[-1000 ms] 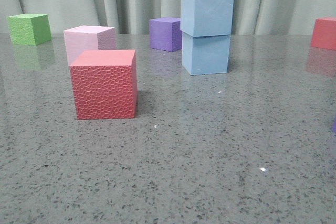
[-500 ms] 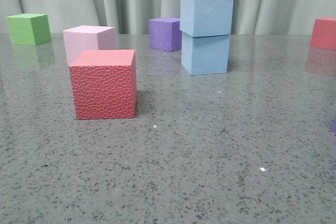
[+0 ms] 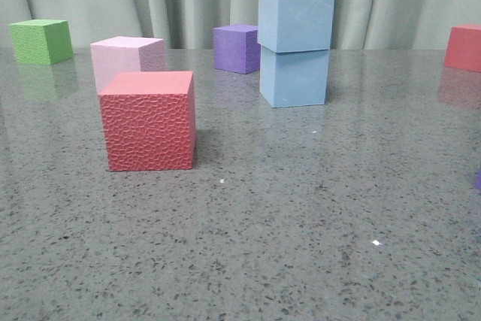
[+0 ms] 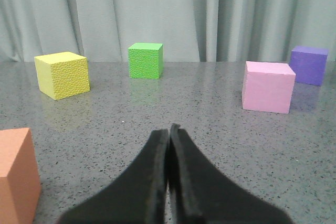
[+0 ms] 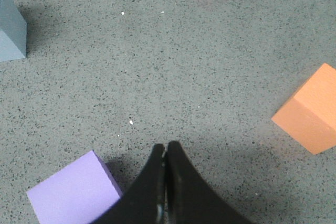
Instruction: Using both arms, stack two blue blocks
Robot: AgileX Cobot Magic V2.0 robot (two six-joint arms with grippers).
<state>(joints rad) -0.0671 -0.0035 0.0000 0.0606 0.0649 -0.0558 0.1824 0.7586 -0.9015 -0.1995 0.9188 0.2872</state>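
- Blocks are up: the upper blue block (image 3: 296,17) sits on the lower blue block (image 3: 294,77) toward the back of the table (image 3: 301,223), turned a little so its edges overhang, just right of the purple cube (image 3: 237,48).
- Judged from that, the stacking looks done; any coming move would be a pull-away, not a grasp.
- Left gripper (image 4: 169,145) has its fingers pressed together, holding nothing; no blue block appears in its wrist view, only the yellow cube (image 4: 62,74), green cube, pink cube, purple cube and an orange cube.
- Right gripper (image 5: 165,156) is likewise pinched closed on nothing, with a lilac cube (image 5: 73,192) beside it.
- Right wrist view catches a grey-blue corner (image 5: 10,27) well apart from the fingers, probably the stack's base, so the right arm seems nearer.
- Front view shows the whole stack but neither arm.
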